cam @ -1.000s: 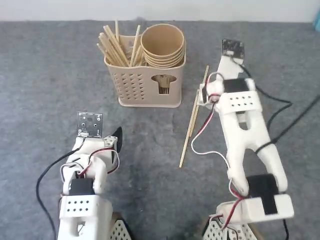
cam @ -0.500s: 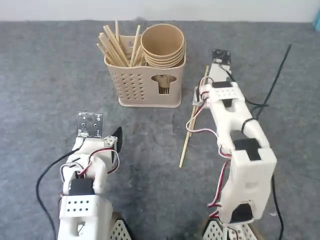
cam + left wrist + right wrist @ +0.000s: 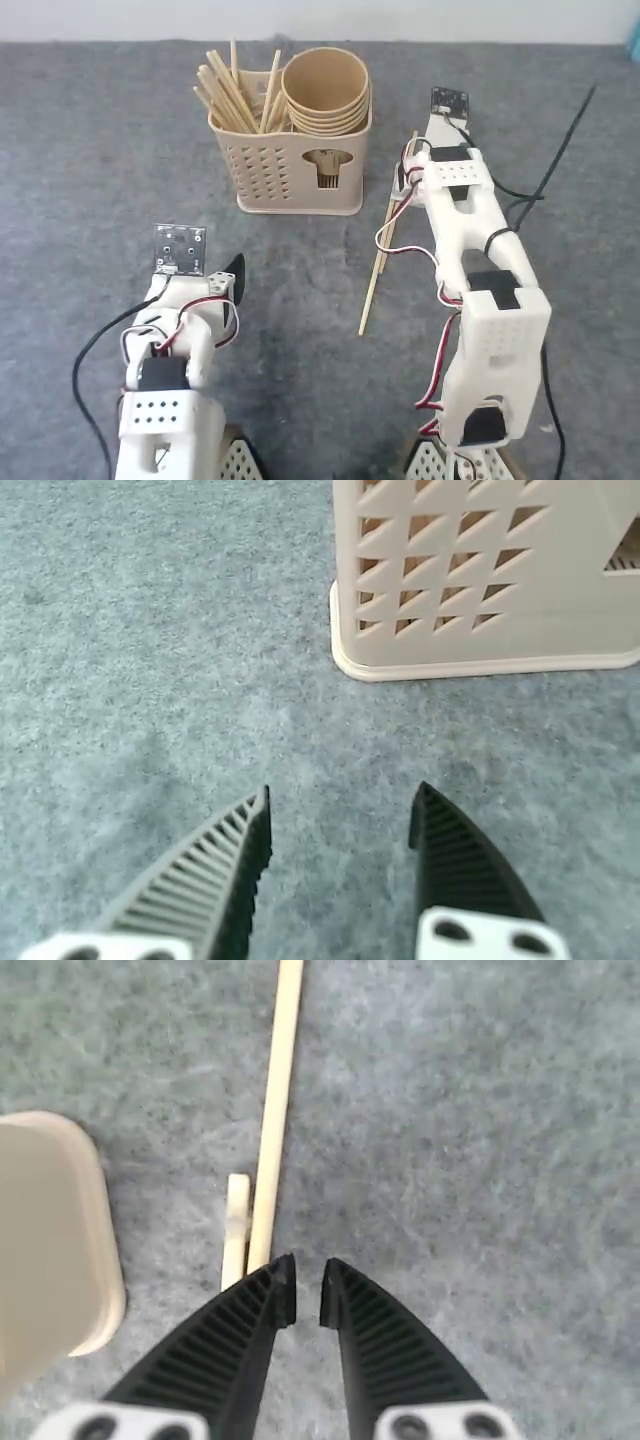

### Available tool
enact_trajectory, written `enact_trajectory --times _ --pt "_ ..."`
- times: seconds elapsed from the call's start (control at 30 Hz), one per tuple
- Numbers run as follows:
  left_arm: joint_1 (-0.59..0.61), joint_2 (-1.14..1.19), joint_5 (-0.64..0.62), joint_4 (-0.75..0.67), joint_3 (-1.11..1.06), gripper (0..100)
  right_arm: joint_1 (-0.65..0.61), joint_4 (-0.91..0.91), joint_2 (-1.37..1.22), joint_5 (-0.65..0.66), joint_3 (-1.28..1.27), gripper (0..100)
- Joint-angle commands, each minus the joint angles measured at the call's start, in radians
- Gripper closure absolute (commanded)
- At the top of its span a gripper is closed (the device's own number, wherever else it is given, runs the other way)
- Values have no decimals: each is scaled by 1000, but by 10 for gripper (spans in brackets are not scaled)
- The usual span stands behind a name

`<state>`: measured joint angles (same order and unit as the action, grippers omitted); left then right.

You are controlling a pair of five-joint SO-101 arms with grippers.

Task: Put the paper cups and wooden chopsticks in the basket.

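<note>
A beige basket (image 3: pixel 300 180) at the back of the mat holds a stack of paper cups (image 3: pixel 325 85) and several wooden chopsticks (image 3: pixel 235 90). Two loose chopsticks (image 3: pixel 378 265) lie on the mat just right of the basket. My right gripper (image 3: pixel 405 182) hangs low over their far part. In the right wrist view its fingers (image 3: pixel 307 1288) are almost together with nothing between them, beside the long chopstick (image 3: pixel 275 1110) and a shorter end (image 3: pixel 237 1220). My left gripper (image 3: pixel 340 810) is open over bare mat, short of the basket (image 3: pixel 480 580).
A grey felt mat (image 3: pixel 90 150) covers the table. The basket's corner (image 3: pixel 55 1230) is close beside my right gripper. Cables (image 3: pixel 555 150) trail from the right arm. Bare mat lies left of the basket and between the two arms.
The right arm has swung in and straightened, now lying in line over the mat beside the loose chopsticks. Its gripper stays near the basket's right side. The left arm has not moved.
</note>
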<state>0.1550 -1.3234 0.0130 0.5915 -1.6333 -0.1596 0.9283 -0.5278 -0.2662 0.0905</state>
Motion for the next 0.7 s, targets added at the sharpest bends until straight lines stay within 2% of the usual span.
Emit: enact_trajectory --times 0.0,0.23,0.67 --pt "5 -25 -5 -32 8 781 -13 16 64 17 52 938" --pt "5 -25 -5 -32 8 781 -73 93 91 17 57 938" --pt "3 -25 -5 -32 8 781 -85 168 117 17 68 941"
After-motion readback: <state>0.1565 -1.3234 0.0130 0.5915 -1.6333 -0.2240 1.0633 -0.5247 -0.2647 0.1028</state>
